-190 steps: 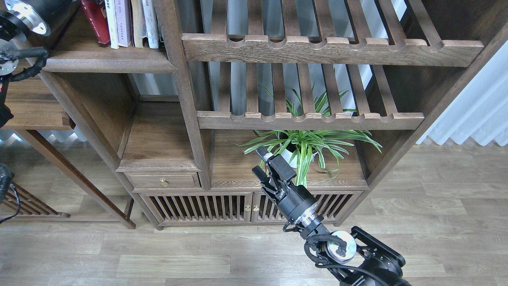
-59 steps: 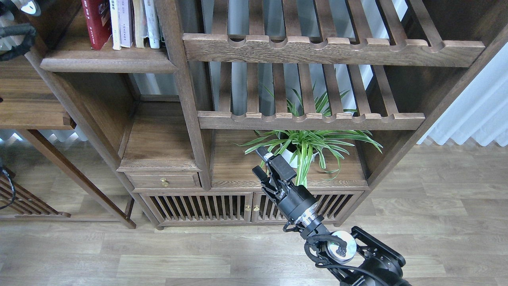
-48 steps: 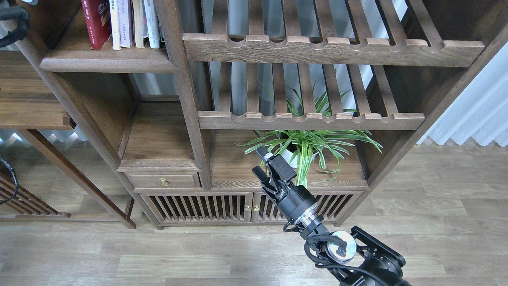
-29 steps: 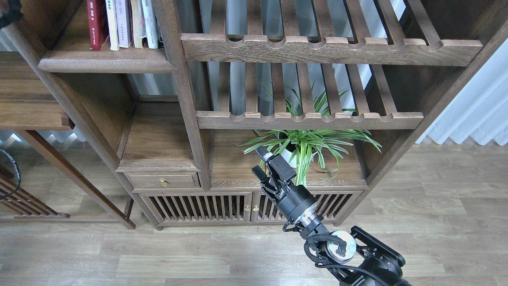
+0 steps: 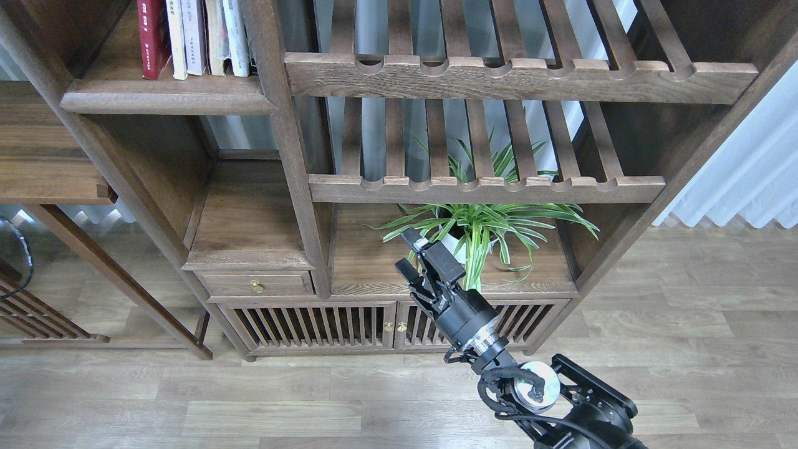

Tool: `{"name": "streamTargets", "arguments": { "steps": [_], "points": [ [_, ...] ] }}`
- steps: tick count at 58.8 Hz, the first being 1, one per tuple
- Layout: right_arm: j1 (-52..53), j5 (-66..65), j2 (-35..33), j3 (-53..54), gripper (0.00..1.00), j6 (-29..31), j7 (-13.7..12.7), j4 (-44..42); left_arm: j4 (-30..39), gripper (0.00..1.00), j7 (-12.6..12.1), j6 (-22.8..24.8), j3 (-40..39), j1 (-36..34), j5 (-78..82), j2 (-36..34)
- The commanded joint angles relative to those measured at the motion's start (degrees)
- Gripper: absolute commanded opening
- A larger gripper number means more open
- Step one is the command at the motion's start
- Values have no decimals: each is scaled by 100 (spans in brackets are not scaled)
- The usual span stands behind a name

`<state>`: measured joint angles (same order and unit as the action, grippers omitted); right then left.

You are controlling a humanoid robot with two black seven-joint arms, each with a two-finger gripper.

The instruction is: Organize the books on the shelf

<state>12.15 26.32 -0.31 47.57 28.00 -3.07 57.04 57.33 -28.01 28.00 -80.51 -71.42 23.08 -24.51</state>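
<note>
Several books stand upright in a row at the top left, among them a dark red one (image 5: 147, 37), a pale lavender one (image 5: 193, 34) and a yellowish one (image 5: 216, 34). Their tops are cut off by the frame's edge. They rest on the dark-brown shelf (image 5: 162, 100) with a thick front edge. My right gripper (image 5: 404, 251) hangs low in the middle, in front of the plant, far from the books. Its fingers stand apart with nothing between them. My left gripper is out of view.
Two slatted racks (image 5: 486, 187) with scalloped rails fill the bookcase's right half. A potted spider plant (image 5: 480, 227) sits under the lower rack, just behind my right gripper. Below are a small drawer (image 5: 255, 284) and slatted cabinet doors (image 5: 312, 324). A black cable (image 5: 25, 262) hangs at the left edge.
My left arm, at the top left corner earlier, has gone up out of view. The dark red book leaned before and now stands straight. The right arm has not moved.
</note>
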Motion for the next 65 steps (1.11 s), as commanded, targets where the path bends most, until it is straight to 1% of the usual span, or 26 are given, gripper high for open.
{"name": "streamTargets", "arguments": {
  "steps": [1,11,15,28,36,40,45,53,65],
  "points": [
    [16,-4,-4,7,98,0,9,0,199,99,1,0,-8,58,-304,-133],
    [7,-4,-13,77,98,0,9,0,437,99,1,-5,-26,102,-656,-397],
    [7,-4,-4,121,98,0,9,0,569,99,1,-102,-26,128,-831,-572],
    [33,-4,22,139,98,0,9,-9,1104,99,1,-146,-35,550,-1429,-1003],
    [42,-4,31,139,98,0,9,-18,1395,99,1,-216,-35,796,-1622,-995],
    [51,-12,31,156,98,0,26,-70,1728,99,1,-488,-35,1024,-1833,-977],
    [77,-12,31,200,98,0,123,-106,1913,98,1,-612,-35,1217,-1930,-933],
    [121,-12,31,332,98,0,167,-115,2159,98,1,-638,-26,1455,-1948,-749],
    [130,-4,31,455,98,0,167,-115,2186,98,1,-603,71,1499,-1930,-450]
  ]
}}
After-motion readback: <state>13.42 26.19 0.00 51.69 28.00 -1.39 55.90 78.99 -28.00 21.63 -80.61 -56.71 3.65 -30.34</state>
